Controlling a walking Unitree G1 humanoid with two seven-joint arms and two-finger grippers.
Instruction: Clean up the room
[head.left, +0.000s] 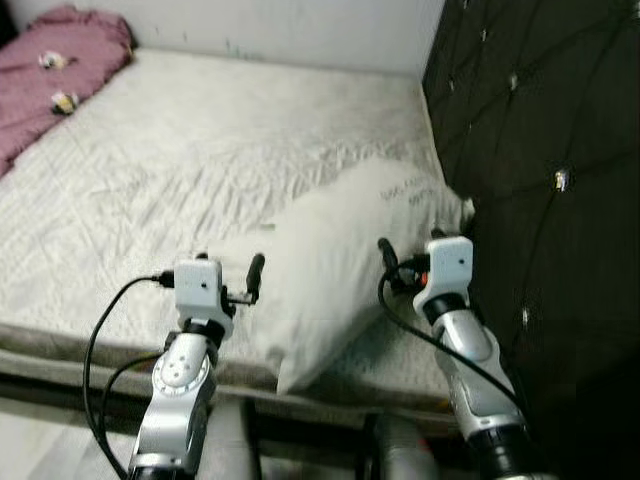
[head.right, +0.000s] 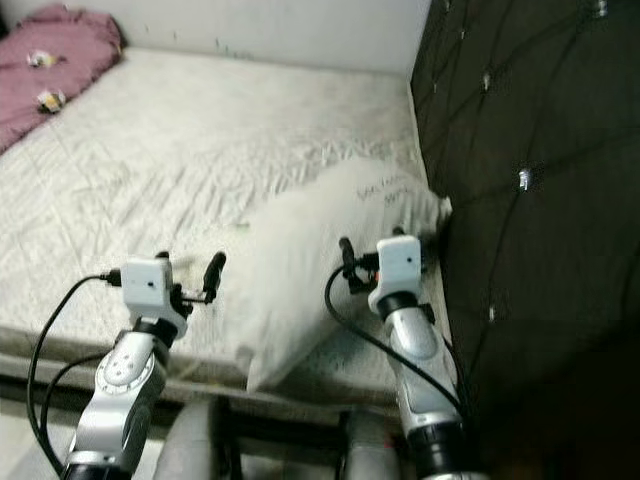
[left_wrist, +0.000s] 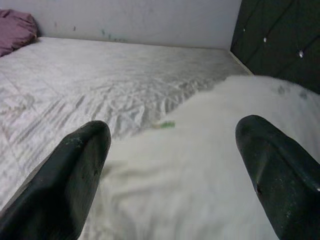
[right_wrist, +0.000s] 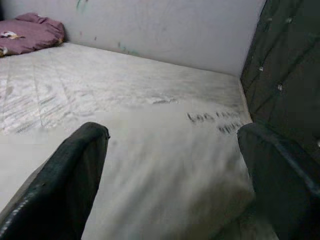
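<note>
A soft, puffy white pillow (head.left: 335, 275) lies on the bed (head.left: 150, 170), on its wrinkled quilted sheet, beside the dark tufted headboard (head.left: 540, 150); dark writing on the pillow is too blurred to read; the left claw (left_wrist: 172, 165) and right claw (right_wrist: 172, 170) hang wide open over the pillow, holding nothing; a pink blanket (head.left: 45, 75) lies crumpled in the far corner.

The dark lettering (head.left: 408, 192) printed on the white pillow (head.left: 330, 270) is too blurred to read. Far from the pillow, the pink blanket (head.left: 50, 75) runs off the picture's edge, and two small things (head.left: 58, 80) on it cannot be identified.
</note>
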